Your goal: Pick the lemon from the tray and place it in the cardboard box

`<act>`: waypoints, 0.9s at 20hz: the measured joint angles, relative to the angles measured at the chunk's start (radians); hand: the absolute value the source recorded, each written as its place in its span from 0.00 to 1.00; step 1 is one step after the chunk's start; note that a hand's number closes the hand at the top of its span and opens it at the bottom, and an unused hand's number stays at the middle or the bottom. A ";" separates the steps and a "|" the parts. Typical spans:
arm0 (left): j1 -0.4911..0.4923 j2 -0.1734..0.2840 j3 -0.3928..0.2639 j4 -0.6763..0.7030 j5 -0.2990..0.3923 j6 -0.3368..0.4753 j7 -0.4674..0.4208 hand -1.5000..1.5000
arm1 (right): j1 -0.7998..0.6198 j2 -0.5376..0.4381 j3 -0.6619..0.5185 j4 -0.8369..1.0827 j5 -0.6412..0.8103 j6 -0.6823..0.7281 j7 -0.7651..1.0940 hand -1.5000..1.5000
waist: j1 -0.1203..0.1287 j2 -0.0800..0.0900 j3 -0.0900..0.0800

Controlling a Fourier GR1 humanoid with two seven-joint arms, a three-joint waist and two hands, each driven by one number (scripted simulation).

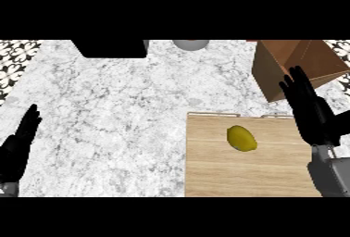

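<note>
A yellow lemon (241, 138) lies on the wooden tray (212, 171) at the lower right of the marble counter. Behind the tray, at the upper right, stands the brown cardboard box (273, 69) with its top open. My right hand (311, 113) hovers over the tray's right edge with fingers straight, pointing toward the box; it is to the right of the lemon and apart from it. My left hand (19, 148) rests open at the left edge, fingers up, holding nothing.
A black object (110, 48) sits at the counter's far edge, left of centre. A grey round thing (190, 44) shows beside it at the far edge. Patterned floor tiles (17, 55) lie beyond the counter's left side.
</note>
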 measured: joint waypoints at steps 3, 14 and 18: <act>-0.016 0.011 0.000 -0.010 -0.029 0.024 0.012 0.50 | -0.044 -0.015 0.045 0.017 -0.032 0.148 0.000 0.00 | 0.007 0.015 -0.010; -0.096 0.036 -0.034 0.010 -0.105 0.058 0.099 0.50 | -0.184 -0.200 0.290 0.005 0.169 0.726 -0.320 0.00 | 0.043 0.044 -0.014; -0.114 0.030 -0.048 0.010 -0.120 0.064 0.123 0.50 | -0.200 -0.224 0.293 0.123 0.202 0.834 -0.492 0.00 | 0.047 0.052 -0.012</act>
